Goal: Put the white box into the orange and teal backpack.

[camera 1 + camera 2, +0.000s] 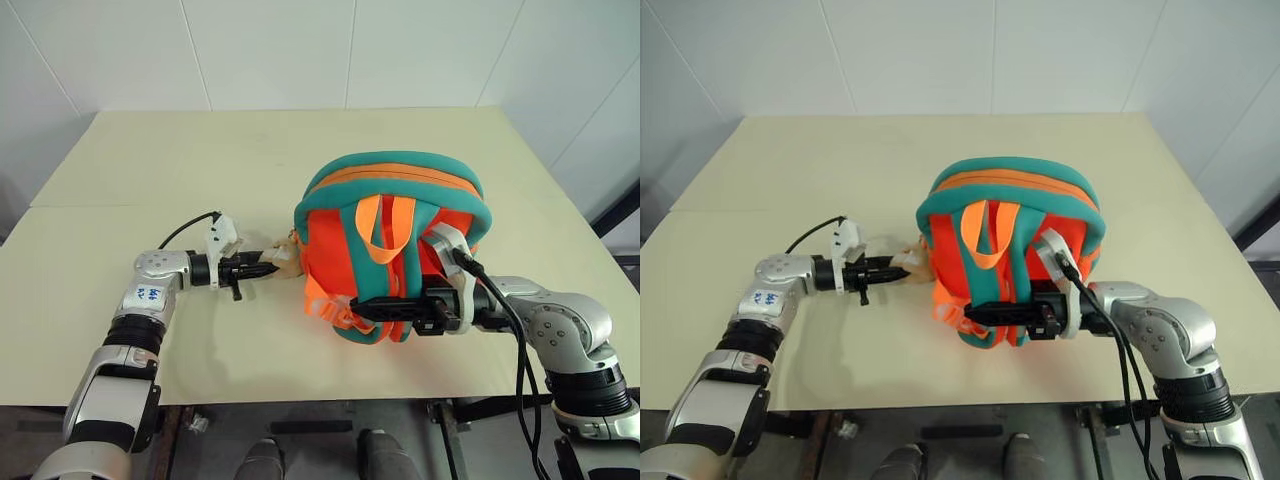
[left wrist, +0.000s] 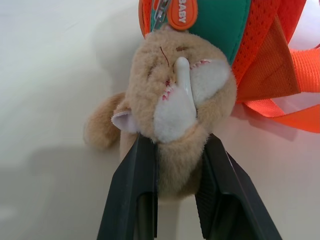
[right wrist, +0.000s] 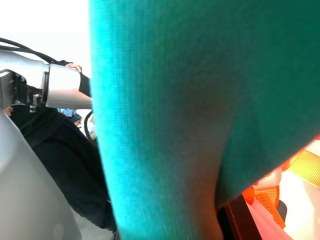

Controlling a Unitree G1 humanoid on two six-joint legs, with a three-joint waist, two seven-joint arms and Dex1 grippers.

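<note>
The orange and teal backpack [image 1: 392,178] stands on the pale table [image 1: 180,160], its orange loops and teal straps facing me. A tan plush animal [image 2: 175,95] hangs at its left side by an orange zipper tag. My left gripper [image 2: 177,147] points level at the plush and is shut on its lower part, one black finger on each side; it also shows at the backpack's left side [image 1: 268,268]. My right gripper [image 1: 360,308] lies level across the backpack's lower front, shut on a teal strap [image 3: 165,120]. The white box is out of view.
White tiled walls rise behind the table. The table's front edge [image 1: 300,402] runs just below both arms. A black cable [image 1: 520,360] hangs from my right wrist. Bare tabletop lies to the backpack's left and behind it.
</note>
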